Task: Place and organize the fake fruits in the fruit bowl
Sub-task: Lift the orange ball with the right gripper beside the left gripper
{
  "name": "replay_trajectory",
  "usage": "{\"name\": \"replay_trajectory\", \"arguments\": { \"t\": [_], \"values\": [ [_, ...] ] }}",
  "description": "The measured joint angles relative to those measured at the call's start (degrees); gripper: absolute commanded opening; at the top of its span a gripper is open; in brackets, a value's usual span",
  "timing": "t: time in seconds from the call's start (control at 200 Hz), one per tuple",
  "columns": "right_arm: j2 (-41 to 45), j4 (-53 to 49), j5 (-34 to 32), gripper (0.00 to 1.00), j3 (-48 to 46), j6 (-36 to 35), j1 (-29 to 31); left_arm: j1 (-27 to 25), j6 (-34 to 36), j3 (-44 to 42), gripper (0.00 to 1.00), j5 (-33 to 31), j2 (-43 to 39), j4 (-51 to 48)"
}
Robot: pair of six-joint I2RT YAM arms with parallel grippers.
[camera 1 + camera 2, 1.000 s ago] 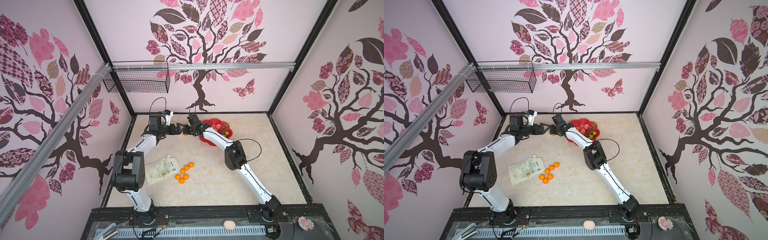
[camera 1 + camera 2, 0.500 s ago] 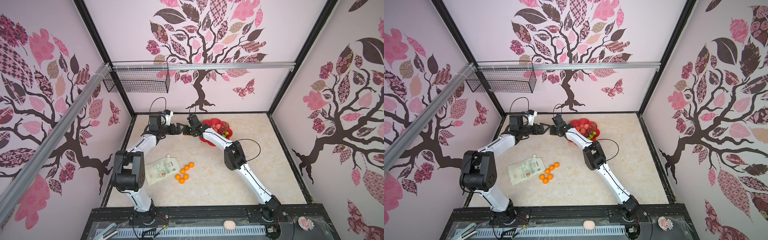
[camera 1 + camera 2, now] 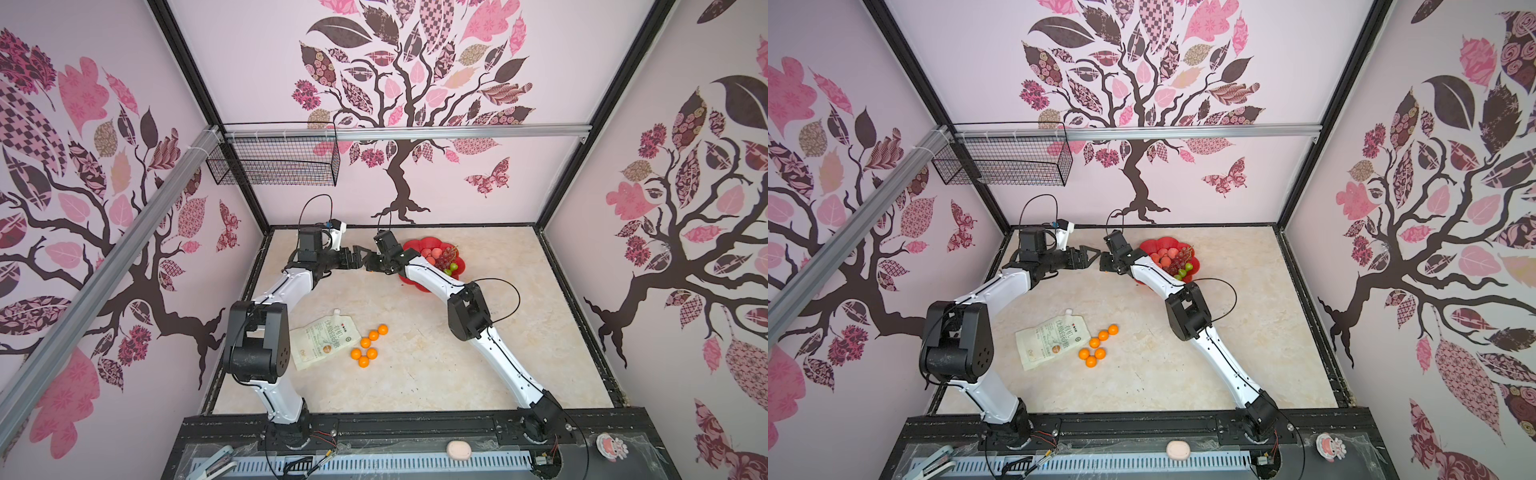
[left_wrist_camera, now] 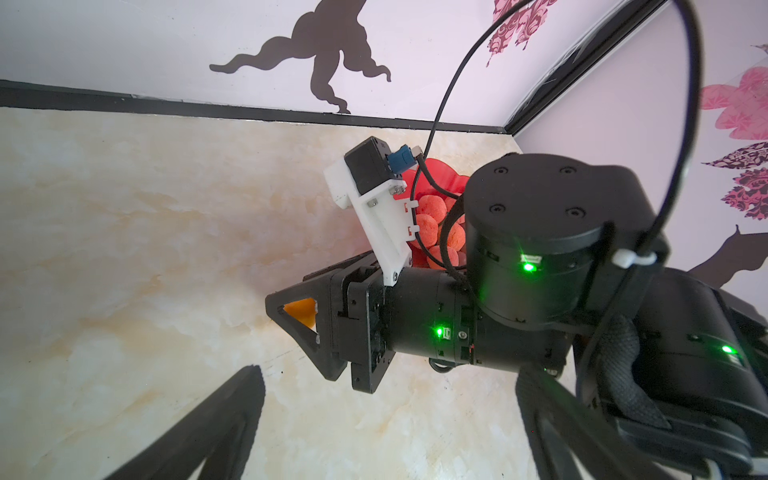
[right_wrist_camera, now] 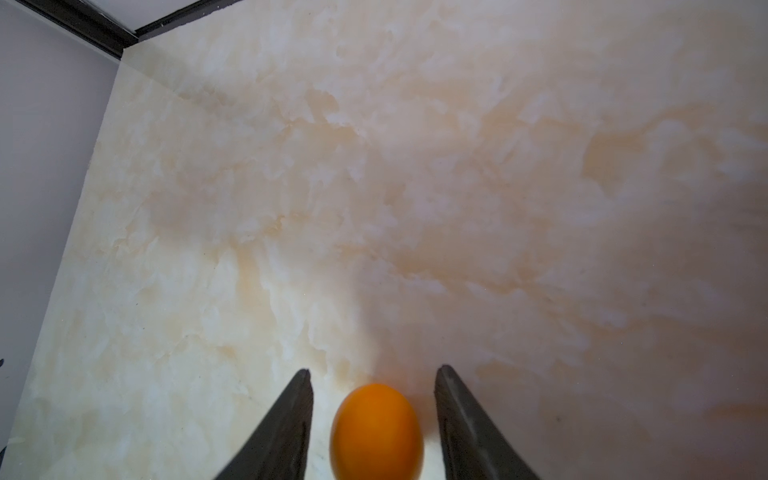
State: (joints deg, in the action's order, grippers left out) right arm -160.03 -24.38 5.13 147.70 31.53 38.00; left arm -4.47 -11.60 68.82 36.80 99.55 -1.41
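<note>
The red flower-shaped fruit bowl (image 3: 415, 243) (image 3: 1156, 243) stands at the back of the table and holds pink peaches (image 3: 432, 253), a grape bunch (image 3: 446, 259) and small round green fruits (image 3: 453, 268). My right gripper (image 3: 368, 266) (image 5: 374, 370) reaches left of the bowl, its jaws half closed round one orange (image 5: 376, 432) (image 4: 301, 309). My left gripper (image 3: 356, 257) (image 4: 390, 399) faces it tip to tip, open and holding nothing. Several more oranges (image 3: 368, 345) (image 3: 1096, 347) lie in a cluster near the middle of the table.
A flat white printed pouch (image 3: 320, 338) lies right beside the loose oranges, next to the left arm's elbow. A black wire basket (image 3: 274, 160) hangs on the back wall at the left. The right forearm passes over the bowl's near rim.
</note>
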Motion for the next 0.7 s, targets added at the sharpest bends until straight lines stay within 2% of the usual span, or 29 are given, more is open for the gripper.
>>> {"name": "replay_trajectory", "arguments": {
  "t": [0.7],
  "values": [
    [0.0, -1.5, 0.7, 0.48, 0.0, -0.5, 0.3, 0.1, 0.0, 0.5, 0.98, 0.8, 0.1, 0.0]
  ]
}}
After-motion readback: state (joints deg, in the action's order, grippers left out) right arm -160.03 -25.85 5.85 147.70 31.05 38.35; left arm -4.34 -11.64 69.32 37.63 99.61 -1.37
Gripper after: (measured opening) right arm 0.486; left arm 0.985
